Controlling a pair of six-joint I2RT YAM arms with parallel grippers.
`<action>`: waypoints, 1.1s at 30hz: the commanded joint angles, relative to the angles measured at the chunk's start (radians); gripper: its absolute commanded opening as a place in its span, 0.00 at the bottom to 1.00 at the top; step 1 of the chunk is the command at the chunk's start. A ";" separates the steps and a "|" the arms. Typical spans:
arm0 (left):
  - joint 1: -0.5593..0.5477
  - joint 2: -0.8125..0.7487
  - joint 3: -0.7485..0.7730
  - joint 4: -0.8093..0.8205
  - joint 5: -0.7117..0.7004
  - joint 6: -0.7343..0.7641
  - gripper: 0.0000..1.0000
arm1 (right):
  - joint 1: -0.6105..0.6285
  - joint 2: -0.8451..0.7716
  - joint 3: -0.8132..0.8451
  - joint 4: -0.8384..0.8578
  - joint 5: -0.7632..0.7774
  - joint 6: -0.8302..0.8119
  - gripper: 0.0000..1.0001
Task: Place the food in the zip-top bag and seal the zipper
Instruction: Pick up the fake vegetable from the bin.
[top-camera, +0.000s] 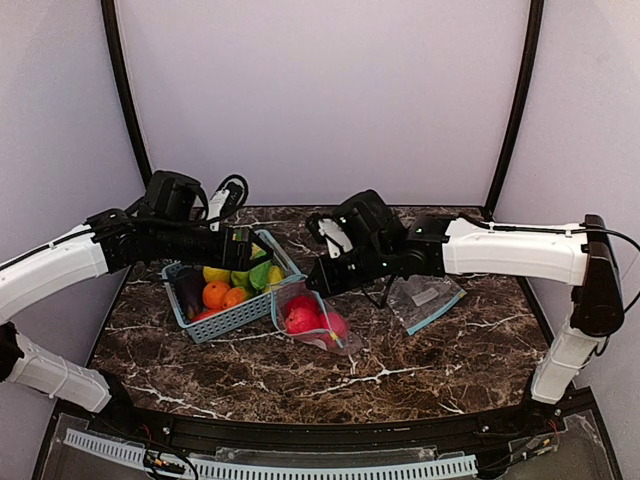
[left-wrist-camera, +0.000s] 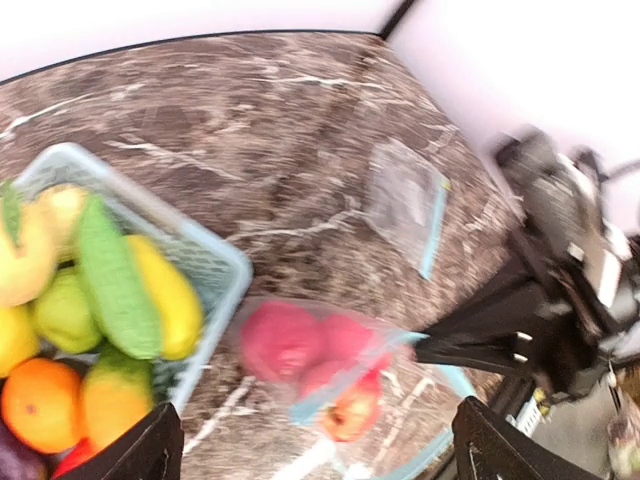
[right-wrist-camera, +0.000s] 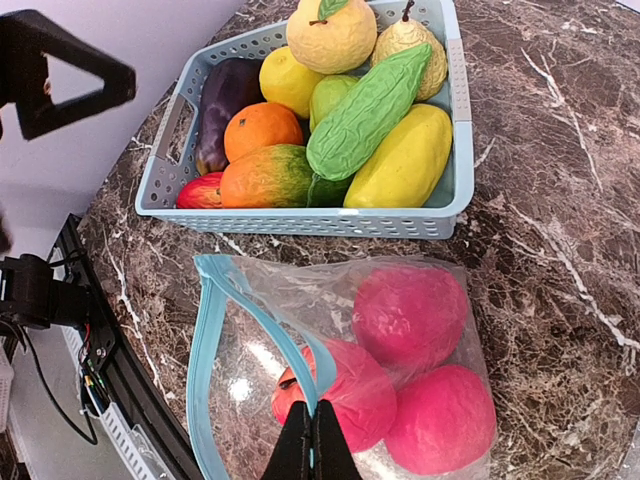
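Right wrist cam: we're pinching zipper (right-wrist-camera: 212, 270) w/ right gripper (right-wrist-camera: 313, 447), filling zip-top bag (right-wrist-camera: 300, 300); left gripper (left-wrist-camera: 320, 445) gaping wide, next probably needing food (right-wrist-camera: 365, 110) from left basket (right-wrist-camera: 300, 222).

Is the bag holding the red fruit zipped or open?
Open: the zipper of the bag gapes in a wide loop; the right claw pinches one strip.

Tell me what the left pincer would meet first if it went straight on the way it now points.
Most likely the zip-top bag with the red fruits inside, which lies straight ahead of the open left pincer. Depth is unclear, so the corner of the basket could come first.
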 joint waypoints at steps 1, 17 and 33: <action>0.093 -0.031 -0.045 -0.059 -0.034 -0.030 0.93 | -0.006 -0.024 -0.011 0.034 0.006 0.012 0.00; 0.150 0.199 -0.136 0.177 -0.039 -0.139 0.71 | -0.008 -0.019 -0.008 0.042 -0.004 0.017 0.00; 0.152 0.396 -0.102 0.236 -0.060 -0.189 0.67 | -0.012 -0.014 -0.010 0.051 -0.014 0.015 0.00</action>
